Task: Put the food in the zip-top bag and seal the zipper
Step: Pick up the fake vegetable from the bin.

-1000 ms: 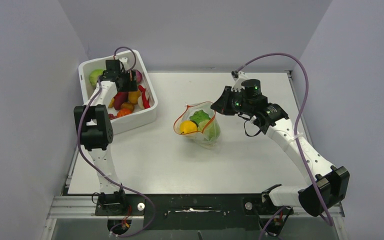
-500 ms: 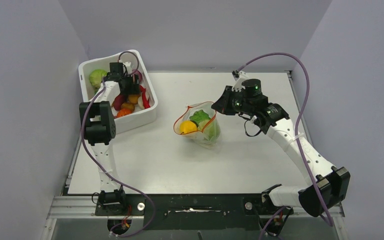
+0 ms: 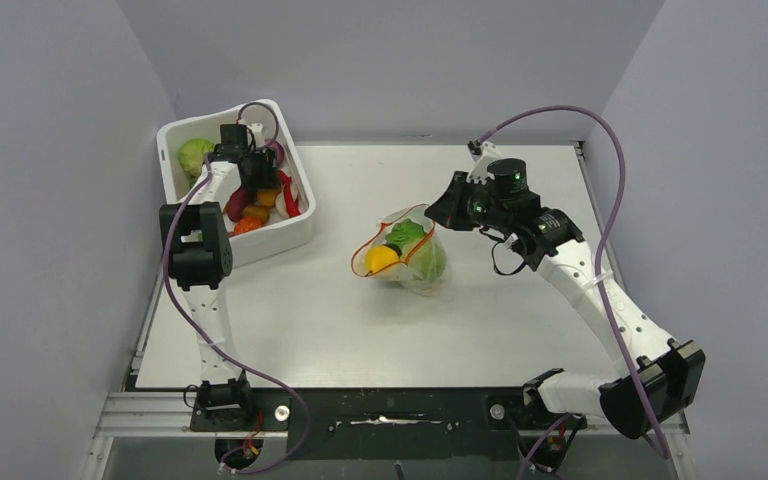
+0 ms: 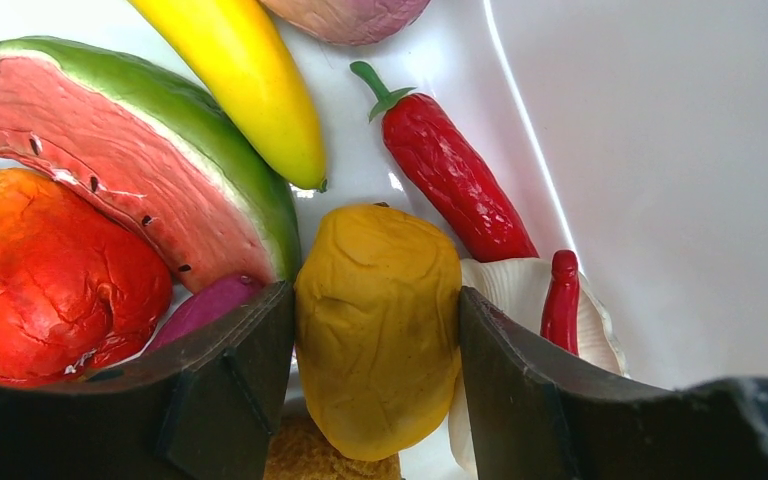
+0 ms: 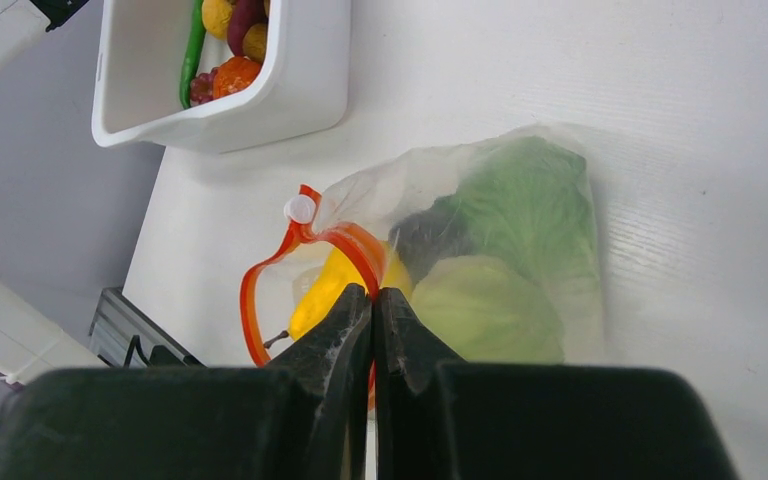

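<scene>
The clear zip-top bag [image 3: 412,258] lies mid-table with its mouth open. It holds green lettuce [image 5: 535,210], a yellow fruit [image 5: 332,288] and a dark piece. My right gripper [image 5: 372,292] is shut on the red-orange zipper [image 5: 345,240] at the mouth's right edge and holds it up. It also shows in the top view [image 3: 436,213]. My left gripper [image 4: 375,300] is down in the white tub [image 3: 295,232], with its fingers [image 4: 240,350] pressed on both sides of a yellow-orange fruit [image 4: 378,330]. Around it lie a banana [image 4: 250,80], a red chilli [image 4: 450,180], a watermelon slice [image 4: 110,150] and a red-orange fruit [image 4: 50,280].
The tub stands at the table's back left corner against the grey wall. It also holds a green lettuce head [image 3: 193,153] and a white ribbed piece [image 4: 520,290]. Grey walls close in the left, back and right. The zipper's white slider [image 5: 300,208] sits at the far end of the mouth.
My left gripper sank a little deeper into the tub, then held still. My right gripper shifted slightly right and raised the bag's rim, and the bag moved with it.
</scene>
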Action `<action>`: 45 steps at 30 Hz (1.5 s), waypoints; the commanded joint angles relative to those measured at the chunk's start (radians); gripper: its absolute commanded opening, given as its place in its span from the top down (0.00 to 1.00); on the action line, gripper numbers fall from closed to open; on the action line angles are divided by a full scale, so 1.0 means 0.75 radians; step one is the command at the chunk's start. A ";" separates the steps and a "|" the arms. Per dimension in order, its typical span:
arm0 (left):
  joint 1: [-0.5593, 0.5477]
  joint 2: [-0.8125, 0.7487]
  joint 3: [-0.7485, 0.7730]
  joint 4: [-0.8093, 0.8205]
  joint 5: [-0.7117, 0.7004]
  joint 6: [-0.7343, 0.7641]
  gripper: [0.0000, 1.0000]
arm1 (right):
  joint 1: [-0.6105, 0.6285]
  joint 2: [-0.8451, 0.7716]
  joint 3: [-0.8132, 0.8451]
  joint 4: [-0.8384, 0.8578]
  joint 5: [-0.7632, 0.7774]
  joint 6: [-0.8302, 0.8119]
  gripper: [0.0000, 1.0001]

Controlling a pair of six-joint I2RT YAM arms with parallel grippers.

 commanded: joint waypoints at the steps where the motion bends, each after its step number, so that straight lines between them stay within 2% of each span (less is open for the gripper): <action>1: -0.004 -0.108 0.024 -0.013 -0.012 -0.009 0.65 | 0.011 -0.069 0.026 0.076 0.014 0.004 1.00; 16: -0.004 -0.422 -0.151 0.047 -0.120 -0.097 0.68 | 0.033 -0.048 0.019 0.098 0.004 0.031 1.00; 21: -0.006 -0.554 -0.265 0.099 -0.092 -0.148 0.69 | 0.043 -0.046 0.012 0.108 0.008 0.058 1.00; 31: -0.004 -0.835 -0.495 0.214 0.082 -0.262 0.69 | 0.060 -0.010 0.019 0.130 -0.006 0.112 1.00; 38: -0.023 -1.045 -0.723 0.421 0.330 -0.437 0.70 | 0.062 0.047 0.076 0.150 -0.034 0.169 1.00; 45: -0.141 -1.215 -0.852 0.522 0.514 -0.487 0.70 | 0.074 0.093 0.106 0.169 -0.015 0.203 1.00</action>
